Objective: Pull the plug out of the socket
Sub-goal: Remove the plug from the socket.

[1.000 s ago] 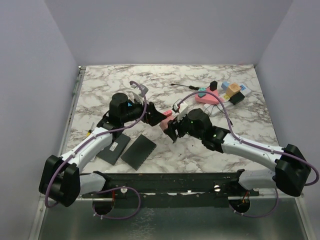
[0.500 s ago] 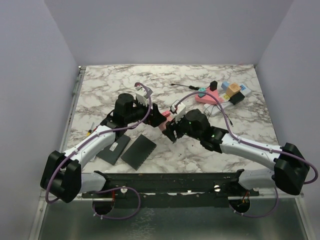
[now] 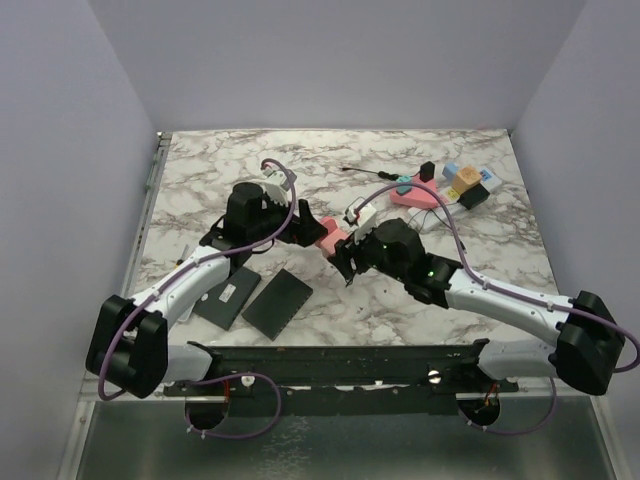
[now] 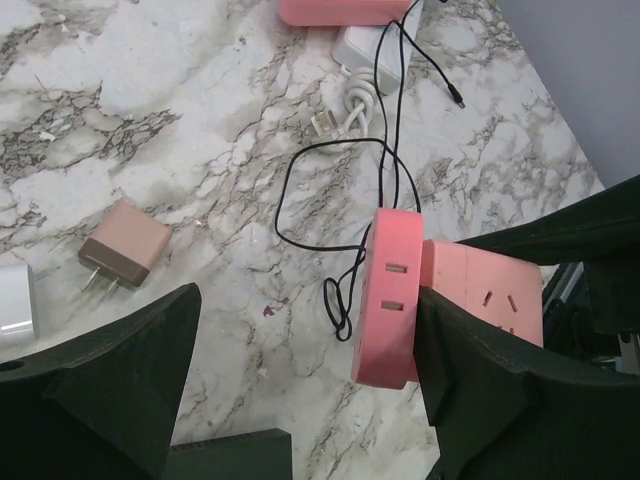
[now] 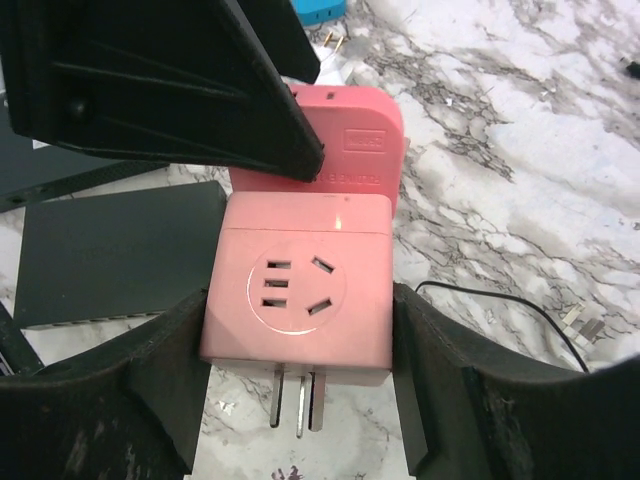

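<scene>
2 tools: my right gripper (image 5: 298, 325) pinches the pink cube socket (image 5: 300, 265); my left gripper (image 4: 305, 305) is spread around the pink plug block (image 4: 388, 290). I fear its nearer 3 o'clock finger (image 4: 490, 410) twisting the joint.

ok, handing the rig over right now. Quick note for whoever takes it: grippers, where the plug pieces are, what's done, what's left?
Right gripper: shut on the square pink adapter, one finger on each side, prongs exposed.
Left gripper: open, straddling the rounded pink block. One finger is right beside it, the other well clear.
Things: the two pink pieces are mated.
Done: adapter gripped, block straddled.
Left: probably grip the block, then pull the pieces apart.
</scene>
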### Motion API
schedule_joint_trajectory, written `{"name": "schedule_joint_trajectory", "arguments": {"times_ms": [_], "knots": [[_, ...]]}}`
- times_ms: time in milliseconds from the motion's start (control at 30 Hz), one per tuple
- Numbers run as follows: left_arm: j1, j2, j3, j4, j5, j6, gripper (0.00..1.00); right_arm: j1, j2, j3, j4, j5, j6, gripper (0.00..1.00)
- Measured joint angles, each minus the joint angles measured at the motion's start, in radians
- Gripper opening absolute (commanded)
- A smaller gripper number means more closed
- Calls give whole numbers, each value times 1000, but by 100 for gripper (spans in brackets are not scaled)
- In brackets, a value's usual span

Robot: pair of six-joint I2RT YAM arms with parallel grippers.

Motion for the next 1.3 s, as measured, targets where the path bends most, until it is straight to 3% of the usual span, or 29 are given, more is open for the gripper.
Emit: {"name": "schedule_joint_trajectory", "arguments": {"times_ms": [300,667,933,1300], "knots": [[59,65,0,80,112,-129,84,0,-39,-18,20,26,0,11],[87,83,-13,228,233,-246,72,6,-40,-51,34,33,1,1],[87,147,-13,244,301,-283,61,6,-94,-73,68,53,12,0],[87,151,-13,276,333,-309,55,6,-153,-110,123,61,36,1]]}}
